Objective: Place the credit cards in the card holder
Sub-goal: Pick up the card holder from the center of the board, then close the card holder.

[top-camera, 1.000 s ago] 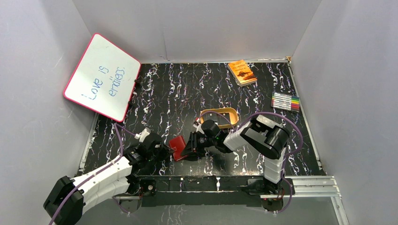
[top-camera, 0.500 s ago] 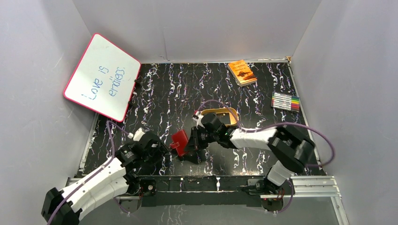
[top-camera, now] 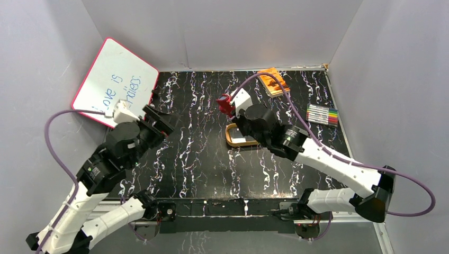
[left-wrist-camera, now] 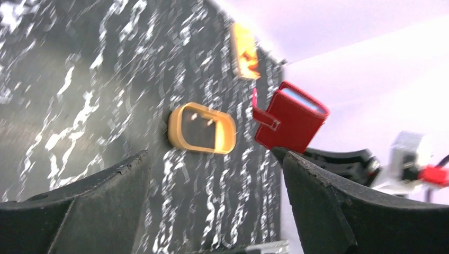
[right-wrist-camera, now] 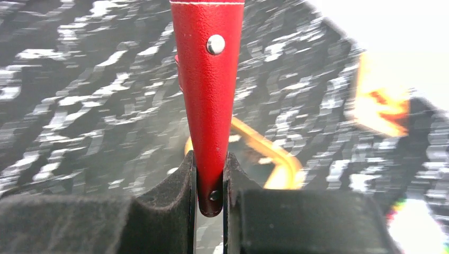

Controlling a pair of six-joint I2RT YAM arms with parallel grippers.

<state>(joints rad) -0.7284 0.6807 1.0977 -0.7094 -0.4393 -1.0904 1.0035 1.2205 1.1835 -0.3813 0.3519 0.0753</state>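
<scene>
While our right claw [right-wrist-camera: 209, 180] pinches the card holder [right-wrist-camera: 208, 79] aloft near the tray [left-wrist-camera: 176, 127], we judge a firm, steady hold and gentle lowering best; our left claw [left-wrist-camera: 214, 159] gapes empty.

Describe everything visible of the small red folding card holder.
The small red leather-like card holder is folded, with white stitching along one edge, a round metal stud on its face and a snap tab sticking out. The right gripper pinches its narrow end, holding it upright in the air above the black marbled table; nothing else touches it.
</scene>
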